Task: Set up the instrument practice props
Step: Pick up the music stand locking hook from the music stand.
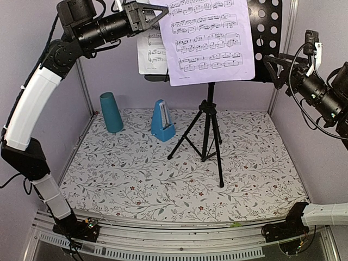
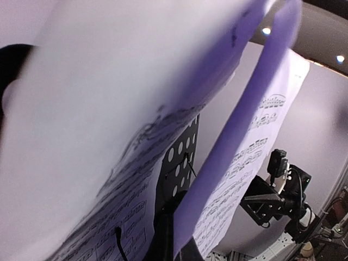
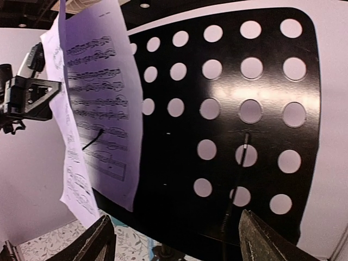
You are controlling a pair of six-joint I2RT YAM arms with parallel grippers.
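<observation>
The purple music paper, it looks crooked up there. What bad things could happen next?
1. The lavender page sits tilted and bows away from the tray; it might slide off once the left tool near its left edge backs away.
2. The right tool is open close to the tray's edge; a bump could tip the stand on its thin legs.

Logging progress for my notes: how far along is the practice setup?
Done: music stand is up, metronome beside it, white page on the tray. In hand: left gripper at the left edge of the lavender page. Left: seat it, withdraw; right gripper is open.
</observation>
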